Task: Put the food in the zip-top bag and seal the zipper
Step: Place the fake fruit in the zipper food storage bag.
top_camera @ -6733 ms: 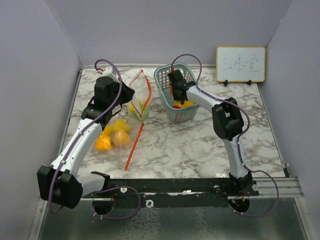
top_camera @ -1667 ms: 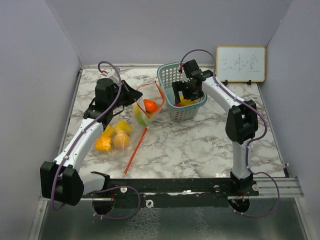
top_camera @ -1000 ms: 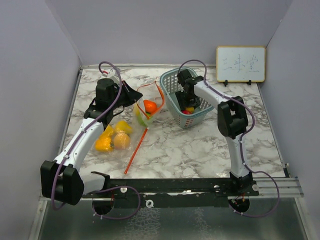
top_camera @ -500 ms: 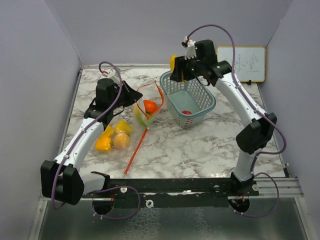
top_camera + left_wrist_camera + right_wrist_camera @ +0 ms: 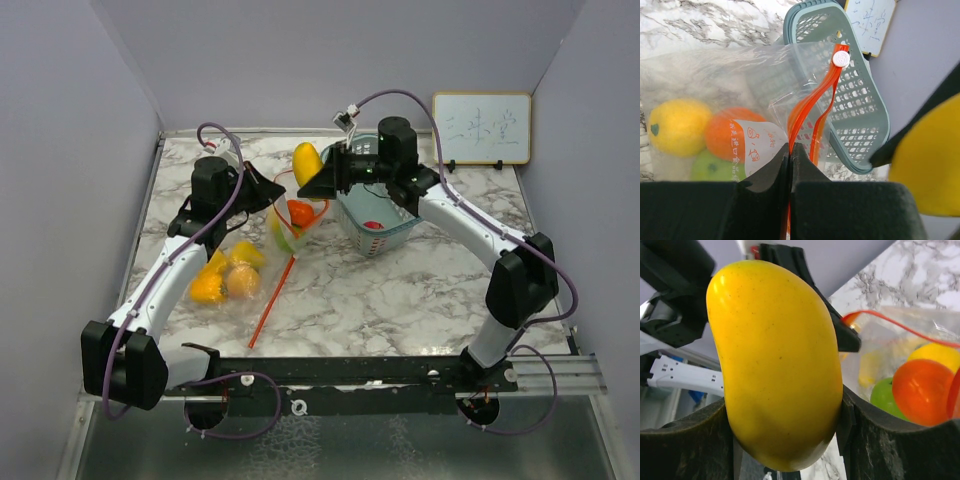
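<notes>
Left fingers (image 5: 772,175) pinch shut on the zip-top bag (image 5: 715,75) at its rim beside the orange zipper (image 5: 812,115), propping the mouth open. Right fingers (image 5: 685,450) clasp a yellow mango (image 5: 775,365), long axis upright, hanging just above that mouth, toward its far side. The bag's print and the whiteboard (image 5: 481,128) writing cannot be read

Grey-veined white marble tabletop (image 5: 400,290): pale teal plastic lattice basket (image 5: 395,238); clear plastic bag of yellow and orange toy fruit (image 5: 240,298); small framed whiteboard (image 5: 481,128).

The left white jointed robot arm (image 5: 165,275) and the right white jointed robot arm (image 5: 465,222) both have smooth white shells, chunky black joint blocks, a thin purple cable (image 5: 395,92) looping outside, and matte black fingers (image 5: 760,195).
</notes>
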Robot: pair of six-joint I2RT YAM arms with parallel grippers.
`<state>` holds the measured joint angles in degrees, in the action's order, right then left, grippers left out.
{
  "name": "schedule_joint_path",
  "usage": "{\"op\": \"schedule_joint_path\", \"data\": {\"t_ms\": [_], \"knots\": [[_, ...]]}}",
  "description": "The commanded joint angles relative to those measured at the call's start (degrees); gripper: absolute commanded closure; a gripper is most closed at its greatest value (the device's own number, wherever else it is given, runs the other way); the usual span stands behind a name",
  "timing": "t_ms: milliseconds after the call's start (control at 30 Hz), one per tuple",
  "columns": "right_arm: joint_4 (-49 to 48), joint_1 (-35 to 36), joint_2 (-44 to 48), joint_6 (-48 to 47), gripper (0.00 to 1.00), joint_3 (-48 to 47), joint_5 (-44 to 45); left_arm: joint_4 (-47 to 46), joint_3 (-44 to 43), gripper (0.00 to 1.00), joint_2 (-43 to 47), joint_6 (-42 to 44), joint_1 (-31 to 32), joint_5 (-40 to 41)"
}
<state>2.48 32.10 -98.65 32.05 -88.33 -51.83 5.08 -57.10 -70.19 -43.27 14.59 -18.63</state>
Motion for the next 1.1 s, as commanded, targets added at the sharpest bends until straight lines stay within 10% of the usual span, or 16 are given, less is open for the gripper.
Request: {"op": "schedule_joint_path", "data": {"t_ms": [0,400,600,1067], "knots": [[-15.4,0.6,-0.2,10.2,0.73,7.7,6.1,-3.0,-0.3,1.0,1.3,-1.8,-0.3,-1.8],[3.4,6.4,-7.3,2.7,0.57,1.6,20.0,-3.5,0.3,1.0,2.6,-2.5,-0.4,-2.2],[12.0,7.1,-6.9,-0.9,0.0,-1.9,27.2,-3.7,0.4,1.0,2.6,-2.5,-0.4,-2.2],[23.9,7.1,-1.6,-7.7,0.0,-11.7,34.4,-4.1,0.9,1.0,2.8,-2.9,-0.4,-2.1]]}}
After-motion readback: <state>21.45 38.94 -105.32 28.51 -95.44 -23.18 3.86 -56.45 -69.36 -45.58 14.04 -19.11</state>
